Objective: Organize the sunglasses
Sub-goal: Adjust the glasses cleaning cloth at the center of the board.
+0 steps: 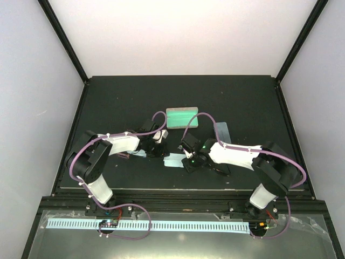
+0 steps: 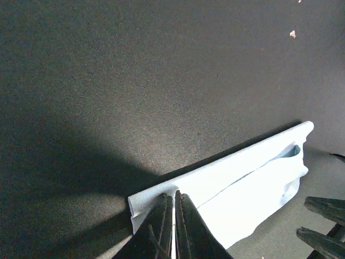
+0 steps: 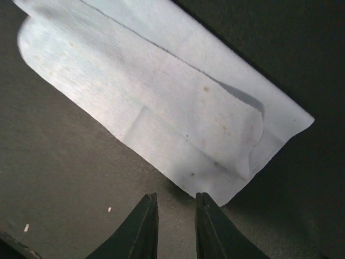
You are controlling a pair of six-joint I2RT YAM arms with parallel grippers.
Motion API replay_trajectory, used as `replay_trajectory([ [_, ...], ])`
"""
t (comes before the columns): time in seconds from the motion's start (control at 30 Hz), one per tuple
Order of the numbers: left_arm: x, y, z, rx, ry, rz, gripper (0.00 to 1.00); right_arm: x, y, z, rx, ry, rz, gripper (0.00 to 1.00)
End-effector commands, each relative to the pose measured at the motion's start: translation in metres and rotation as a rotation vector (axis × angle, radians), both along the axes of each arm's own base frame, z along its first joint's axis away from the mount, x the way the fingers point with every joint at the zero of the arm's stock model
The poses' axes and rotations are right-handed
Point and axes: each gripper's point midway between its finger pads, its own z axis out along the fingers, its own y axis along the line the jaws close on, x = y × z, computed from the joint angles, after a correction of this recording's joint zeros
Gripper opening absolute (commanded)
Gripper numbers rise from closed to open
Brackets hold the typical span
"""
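Note:
A thin reddish frame piece [image 1: 123, 156], apparently the pink sunglasses, peeks out beside the left arm's forearm. The black sunglasses are partly hidden under the right arm. A light blue cloth [image 1: 173, 161] lies on the dark table between the two grippers. My left gripper [image 1: 161, 150] is shut on this cloth's [image 2: 242, 178] folded edge, its fingertips [image 2: 161, 216] pinching it. My right gripper [image 3: 177, 208] is slightly open and empty, low over the table. It sits just short of the cloth's [image 3: 161, 97] near corner. Its fingertips [image 2: 323, 221] show at the lower right of the left wrist view.
A pale green oblong case [image 1: 182, 117] lies behind the grippers at mid-table. A second light blue cloth [image 1: 222, 131] lies beside the right arm. Another pale blue patch [image 1: 137, 154] shows under the left arm. Grey walls enclose the table [image 1: 108, 97].

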Motion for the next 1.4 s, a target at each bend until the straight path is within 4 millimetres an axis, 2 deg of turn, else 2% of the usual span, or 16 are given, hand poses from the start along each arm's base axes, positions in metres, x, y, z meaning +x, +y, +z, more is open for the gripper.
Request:
replay_trajectory([
  [0.0, -0.002, 0.000, -0.004, 0.009, 0.009, 0.005, 0.05, 0.022, 0.019, 0.030, 0.078, -0.101, -0.034, 0.22],
  [0.07, -0.003, -0.002, -0.003, -0.003, 0.014, -0.001, 0.05, 0.039, 0.025, 0.036, 0.087, -0.158, -0.095, 0.24],
  [0.17, -0.004, -0.002, -0.003, -0.008, 0.017, -0.004, 0.05, 0.060, 0.030, 0.035, 0.056, -0.211, -0.164, 0.25],
  [0.27, -0.004, -0.002, -0.004, -0.005, 0.018, -0.002, 0.05, 0.072, 0.032, 0.026, 0.008, -0.228, -0.192, 0.25],
  [0.37, -0.004, -0.001, -0.005, -0.001, 0.018, -0.001, 0.05, 0.076, 0.033, 0.015, -0.019, -0.231, -0.198, 0.25],
  [0.5, -0.003, -0.001, -0.005, -0.001, 0.018, 0.004, 0.04, 0.071, 0.025, -0.003, -0.068, -0.202, -0.192, 0.24],
  [0.67, -0.003, 0.000, -0.006, 0.001, 0.021, 0.008, 0.04, 0.048, 0.007, -0.018, -0.094, -0.133, -0.179, 0.22],
  [0.9, -0.002, 0.000, -0.006, 0.008, 0.020, 0.015, 0.04, 0.016, -0.013, -0.013, -0.074, -0.062, -0.134, 0.22],
  [1.13, -0.002, -0.001, -0.005, 0.004, 0.019, 0.011, 0.04, -0.018, 0.003, 0.002, 0.068, 0.047, 0.039, 0.22],
  [1.23, -0.003, -0.003, -0.002, -0.012, 0.021, 0.000, 0.04, -0.014, 0.010, 0.014, 0.108, 0.024, 0.044, 0.22],
  [1.37, -0.004, -0.003, -0.001, -0.016, 0.018, -0.006, 0.04, 0.013, 0.014, 0.026, 0.103, -0.079, -0.064, 0.23],
])
